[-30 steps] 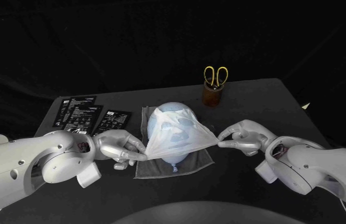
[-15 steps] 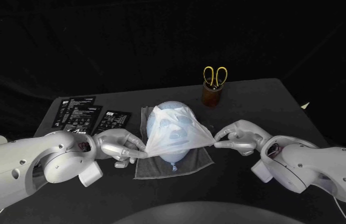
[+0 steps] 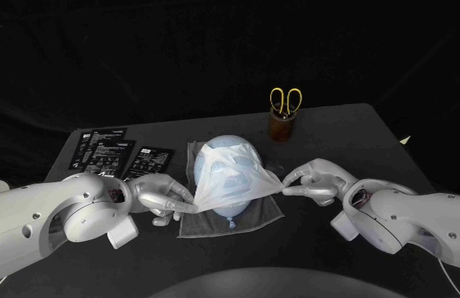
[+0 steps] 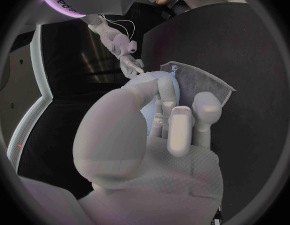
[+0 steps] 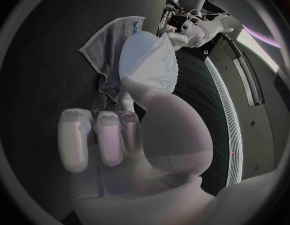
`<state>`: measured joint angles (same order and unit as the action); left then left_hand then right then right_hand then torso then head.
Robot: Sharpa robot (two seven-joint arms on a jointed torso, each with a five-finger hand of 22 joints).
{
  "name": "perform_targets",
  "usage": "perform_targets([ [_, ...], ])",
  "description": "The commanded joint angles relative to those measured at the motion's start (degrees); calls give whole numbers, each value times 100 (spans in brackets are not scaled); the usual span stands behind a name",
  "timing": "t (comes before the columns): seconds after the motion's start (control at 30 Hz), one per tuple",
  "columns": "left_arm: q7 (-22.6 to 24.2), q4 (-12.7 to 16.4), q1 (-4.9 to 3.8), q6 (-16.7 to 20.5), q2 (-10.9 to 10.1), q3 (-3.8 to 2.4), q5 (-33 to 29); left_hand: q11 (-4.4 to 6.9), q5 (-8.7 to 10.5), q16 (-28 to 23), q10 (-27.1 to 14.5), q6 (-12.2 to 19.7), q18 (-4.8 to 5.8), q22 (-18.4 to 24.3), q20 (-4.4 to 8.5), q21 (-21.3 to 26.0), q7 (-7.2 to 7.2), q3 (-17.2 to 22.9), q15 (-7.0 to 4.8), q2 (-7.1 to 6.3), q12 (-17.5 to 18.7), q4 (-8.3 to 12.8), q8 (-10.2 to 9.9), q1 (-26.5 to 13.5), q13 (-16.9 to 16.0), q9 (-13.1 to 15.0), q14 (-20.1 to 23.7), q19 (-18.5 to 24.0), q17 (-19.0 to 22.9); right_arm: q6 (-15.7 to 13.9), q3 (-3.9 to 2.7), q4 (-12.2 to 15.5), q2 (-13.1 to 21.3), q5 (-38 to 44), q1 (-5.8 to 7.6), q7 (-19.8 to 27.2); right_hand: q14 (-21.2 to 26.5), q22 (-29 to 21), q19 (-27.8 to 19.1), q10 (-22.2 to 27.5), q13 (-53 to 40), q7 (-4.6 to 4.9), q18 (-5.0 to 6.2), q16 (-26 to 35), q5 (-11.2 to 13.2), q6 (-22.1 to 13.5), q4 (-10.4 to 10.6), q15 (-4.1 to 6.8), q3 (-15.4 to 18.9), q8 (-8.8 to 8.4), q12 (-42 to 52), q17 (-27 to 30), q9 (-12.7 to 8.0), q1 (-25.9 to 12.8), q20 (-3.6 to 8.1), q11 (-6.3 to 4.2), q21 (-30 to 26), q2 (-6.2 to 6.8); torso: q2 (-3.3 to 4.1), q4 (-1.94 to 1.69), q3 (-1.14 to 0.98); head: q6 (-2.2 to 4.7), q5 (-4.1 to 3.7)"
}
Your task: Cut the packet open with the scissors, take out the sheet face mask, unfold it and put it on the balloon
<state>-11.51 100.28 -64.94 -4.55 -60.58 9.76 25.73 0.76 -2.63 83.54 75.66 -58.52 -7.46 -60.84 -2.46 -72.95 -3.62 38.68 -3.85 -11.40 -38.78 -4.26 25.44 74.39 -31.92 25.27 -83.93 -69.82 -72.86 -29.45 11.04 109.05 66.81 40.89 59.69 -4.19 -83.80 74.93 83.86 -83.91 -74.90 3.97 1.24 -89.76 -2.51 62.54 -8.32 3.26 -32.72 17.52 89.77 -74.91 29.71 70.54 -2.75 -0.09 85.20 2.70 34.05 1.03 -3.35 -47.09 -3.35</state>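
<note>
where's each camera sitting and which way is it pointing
Head view: on the robot's head, looking down at the black table; left hand and right hand hold the sheet mask over the balloon.
Left wrist view: behind the left hand, facing across the balloon toward the right hand; own palm and fingers show.
Right wrist view: behind the right hand, facing the left hand; own palm and fingers show.
Shared: both wrist views show the balloon on the grey cloth.

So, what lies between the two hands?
In the head view, the sheet mask, pinched by the left hand and the right hand, spans between them over the balloon on a grey cloth.
</note>
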Motion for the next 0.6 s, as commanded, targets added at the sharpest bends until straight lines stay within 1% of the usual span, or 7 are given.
perform_targets([
  [0.03, -265, -9, 0, 233, 30, 1, 172, 1, -16, -27, -47, 24, 90, 13, 0, 42, 3, -87, -22, 50, -30, -11, -29, -21, -32, 319, -190, 30, -4, -91, 2, -28, -28, -110, -9, 32, -620, 1348, 414, -609, -1510, 3, -6, -24, -26, 27, -10, 36, -26, 21, 23, -1509, 5, -60, 17, -24, -23, 5, 0, 0, -1, -2, -3],
  [0.13, -224, -22, 0, 292, 47, 1, 147, 15, -18, -13, -46, 23, 91, 5, 0, 42, 15, -99, -34, 161, -39, 30, -13, 58, -46, 339, -201, 19, -40, -90, 3, -46, -32, -236, -11, 110, -620, 1346, 411, -609, -1510, 3, -4, -24, -27, 24, -9, 36, -25, 21, 23, -1509, 7, -68, 17, -24, -30, 8, 4, -3, -1, -6, -13],
  [0.27, -110, -50, 0, 191, 44, 0, -45, 17, -18, -3, -42, 19, 96, -18, 1, 29, 15, -104, -37, 185, -40, 39, -1, 72, -48, 352, -208, 1, -65, 161, 3, -25, 7, -445, -13, 291, -620, 1346, 412, -609, -1510, 2, -5, -24, -27, 19, -6, 37, -32, 23, 23, -1509, 9, -77, 17, -24, -28, -4, 5, 5, -4, -10, -13],
  [0.47, 186, -53, -1, -319, 34, -2, -509, 18, -16, 13, -39, 17, 97, -23, 1, 26, 15, -109, -37, 189, -40, 45, 5, 76, -49, 357, -218, -3, -103, 1075, 2, 79, 154, -769, -8, 638, -620, 1350, 416, -609, -1510, 1, -8, -24, -28, 11, -6, 38, -53, 27, 23, -1509, 15, -81, 18, -25, -16, -32, -9, 1, -1, 25, -12],
  [0.53, 240, -41, -3, -451, 30, -2, -619, 18, -16, 12, -38, 17, 97, -21, 1, 27, 16, -112, -37, 188, -40, 47, 6, 76, -49, 359, -217, -2, -101, 1305, 1, 108, 186, -845, 0, 707, -620, 1354, 420, -609, -1510, 1, -10, -24, -28, 9, -7, 38, -56, 28, 23, -1509, 16, -81, 18, -25, -6, -35, -12, 1, -1, 40, -14],
  [0.57, 300, -19, -7, -614, 24, -4, -718, 18, -17, 11, -38, 17, 96, -19, 1, 29, 16, -113, -37, 188, -40, 48, 7, 77, -49, 359, -217, -1, -100, 1588, 1, 144, 224, -927, 16, 786, -620, 1353, 420, -609, -1510, 1, -10, -24, -28, 9, -8, 39, -57, 28, 23, -1509, 16, -81, 18, -25, -7, -36, -11, 2, -1, 57, -17],
  [0.6, 333, -7, -12, -719, 21, -6, -761, 18, -17, 11, -38, 17, 96, -19, 1, 29, 16, -113, -37, 188, -40, 48, 7, 77, -49, 359, -217, -1, -100, 1748, 1, 166, 245, -971, 29, 830, -620, 1354, 420, -609, -1510, 2, -10, -24, -28, 7, -9, 39, -60, 28, 23, -1509, 17, -81, 18, -25, -6, -39, -9, 1, -1, 83, -20],
])
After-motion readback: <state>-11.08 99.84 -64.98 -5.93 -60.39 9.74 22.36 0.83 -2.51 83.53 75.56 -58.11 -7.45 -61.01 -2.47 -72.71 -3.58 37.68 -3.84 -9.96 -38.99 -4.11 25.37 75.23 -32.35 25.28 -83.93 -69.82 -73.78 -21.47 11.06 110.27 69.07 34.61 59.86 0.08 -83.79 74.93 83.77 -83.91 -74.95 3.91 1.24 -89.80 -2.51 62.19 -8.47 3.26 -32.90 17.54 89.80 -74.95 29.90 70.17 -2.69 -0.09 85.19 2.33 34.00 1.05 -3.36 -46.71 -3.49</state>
